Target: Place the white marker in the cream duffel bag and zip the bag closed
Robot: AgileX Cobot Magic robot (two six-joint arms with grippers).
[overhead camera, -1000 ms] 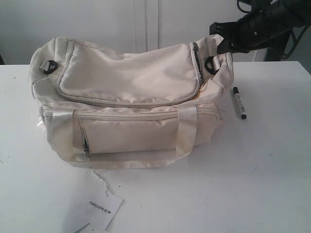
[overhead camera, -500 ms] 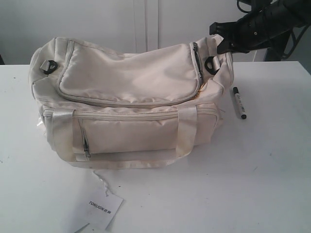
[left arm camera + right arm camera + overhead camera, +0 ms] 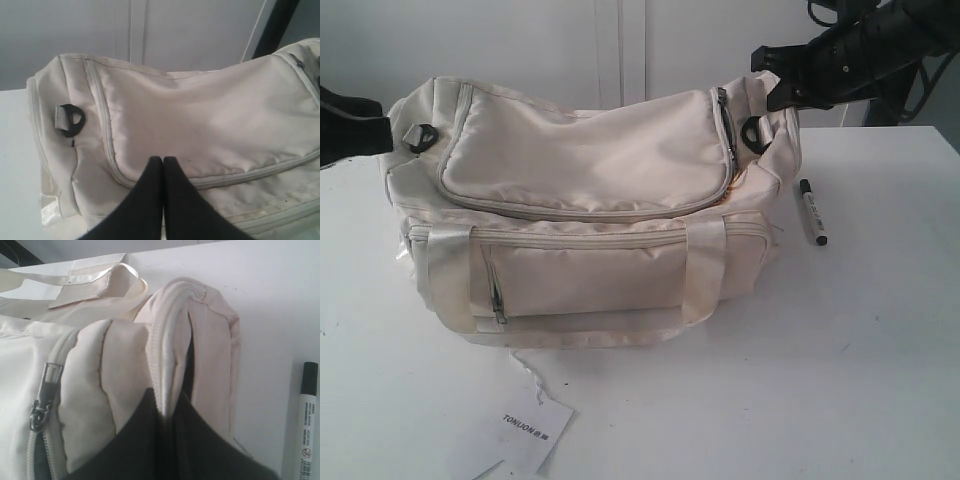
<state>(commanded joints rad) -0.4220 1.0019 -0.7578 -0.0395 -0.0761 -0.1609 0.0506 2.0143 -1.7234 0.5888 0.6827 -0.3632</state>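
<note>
The cream duffel bag point(image 3: 580, 200) lies in the middle of the white table, its top flap point(image 3: 200, 120) down. The white marker point(image 3: 811, 212) lies flat on the table just right of the bag's right end and shows beside that end in the right wrist view point(image 3: 307, 425). My right gripper point(image 3: 772, 80) is at the bag's upper right end, shut on a raised fold of the bag's fabric point(image 3: 172, 340) by the zip edge. My left gripper point(image 3: 375, 138) hovers at the bag's left end, its fingertips point(image 3: 162, 161) pressed together with nothing between them.
A small white paper tag point(image 3: 532, 430) with print lies on the table in front of the bag, tied by a thin string. A metal zip pull point(image 3: 40, 410) hangs at the flap's right end. Black strap clips point(image 3: 70, 120) sit on the bag's ends. A white wall stands behind the table.
My left gripper has come into the exterior view at the left edge, beside the bag's left end. The right gripper, bag and marker have not moved.
</note>
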